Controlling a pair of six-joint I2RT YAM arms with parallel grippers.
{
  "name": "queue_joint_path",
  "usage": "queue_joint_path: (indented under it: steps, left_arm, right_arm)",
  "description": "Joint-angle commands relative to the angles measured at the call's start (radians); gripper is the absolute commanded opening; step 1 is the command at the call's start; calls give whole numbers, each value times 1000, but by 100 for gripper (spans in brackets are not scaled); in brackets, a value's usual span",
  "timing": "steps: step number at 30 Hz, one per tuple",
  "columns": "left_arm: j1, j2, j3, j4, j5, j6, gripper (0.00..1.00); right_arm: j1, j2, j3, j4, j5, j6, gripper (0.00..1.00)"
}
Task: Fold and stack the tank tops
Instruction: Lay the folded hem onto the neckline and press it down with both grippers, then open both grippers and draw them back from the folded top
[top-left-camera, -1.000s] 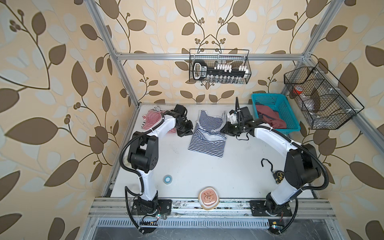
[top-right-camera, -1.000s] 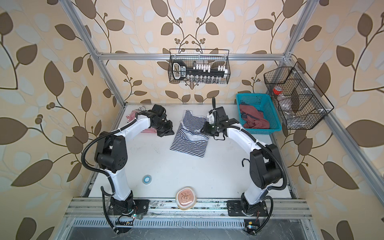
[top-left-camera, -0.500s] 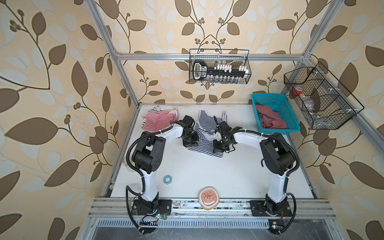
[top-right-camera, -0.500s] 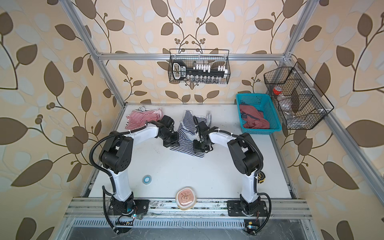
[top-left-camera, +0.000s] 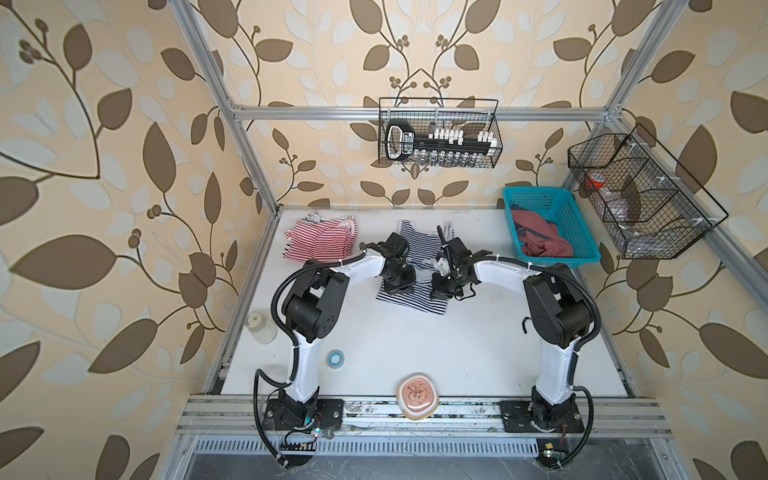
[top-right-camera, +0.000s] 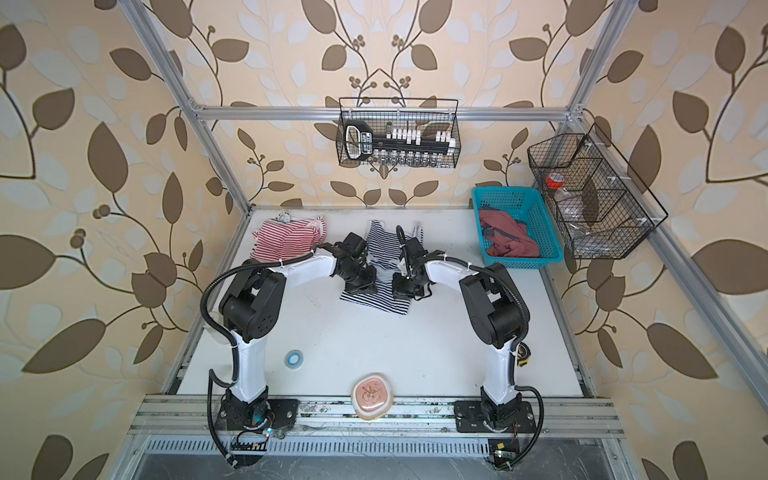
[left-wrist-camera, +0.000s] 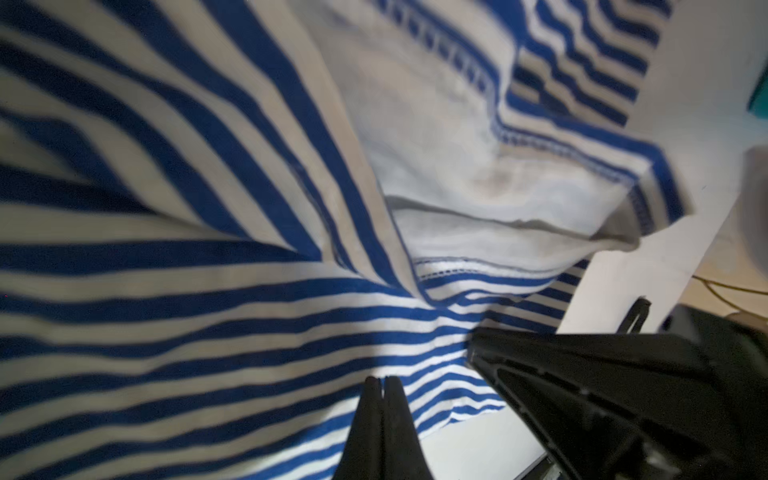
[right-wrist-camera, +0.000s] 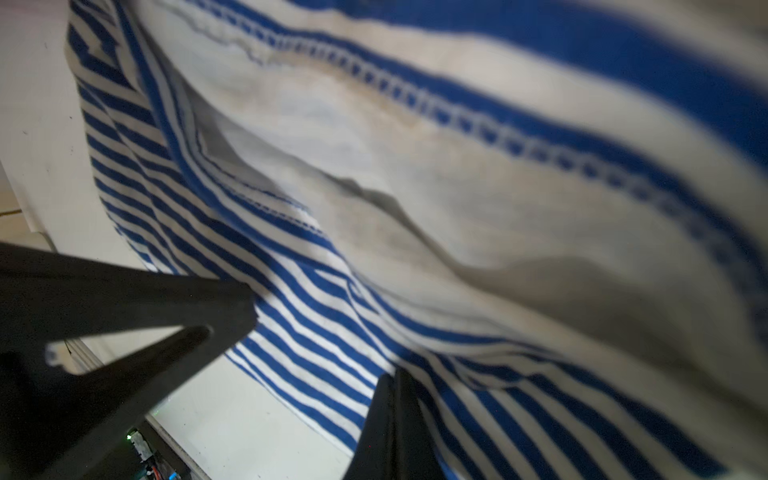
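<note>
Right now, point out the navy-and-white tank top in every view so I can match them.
In a top view: navy-and-white tank top at the rear middle of the table.
In a top view: the top, same spot.
Left wrist: stripes fill most of the picture.
Right wrist: stripes fill most of the picture.
Shared landmark: the white table beside its hem.

The navy-and-white tank top (top-left-camera: 417, 300) (top-right-camera: 384, 249) lies on the white desk (top-left-camera: 415, 353) at the far middle, its straps pointing to the far edge and its hem spread flat on the near side. Its middle is bunched into a raised fold. Both wrist views show this fold close up (left-wrist-camera: 208, 291) (right-wrist-camera: 498, 208), with thin blue stripes, white trim and pale cloth turned over. The red-and-white tank top (top-left-camera: 320, 243) (top-right-camera: 286, 239) lies folded in a compact bundle at the far left, apart from the navy one.
</note>
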Motion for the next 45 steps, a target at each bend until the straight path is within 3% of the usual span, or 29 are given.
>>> queue_joint_path:
  steps: [1, 21, 32, 36, 41, 45]
  left_arm:
    - [-1, 1, -29, 4, 21, -21, 0]
    - [-54, -55, -164, 25, 2, -59, 0]
    - [-77, -111, -218, 33, -1, -96, 0]
    - [-77, -172, -179, 11, -3, -110, 2]
    - [-74, -232, -4, -130, -74, -39, 15]
    - [-31, -207, 121, -235, -126, 46, 20]
  right_arm:
    - [-18, 46, 30, 9, -30, -3, 0]
    - [-100, 141, 181, 131, -87, 110, 0]
    - [-140, 230, 325, 90, -87, 112, 0]
    - [-163, 166, 300, 82, -81, 89, 0]
    - [-189, -3, 198, 59, -42, 41, 1]
    - [-187, -141, 82, 39, -27, 4, 13]
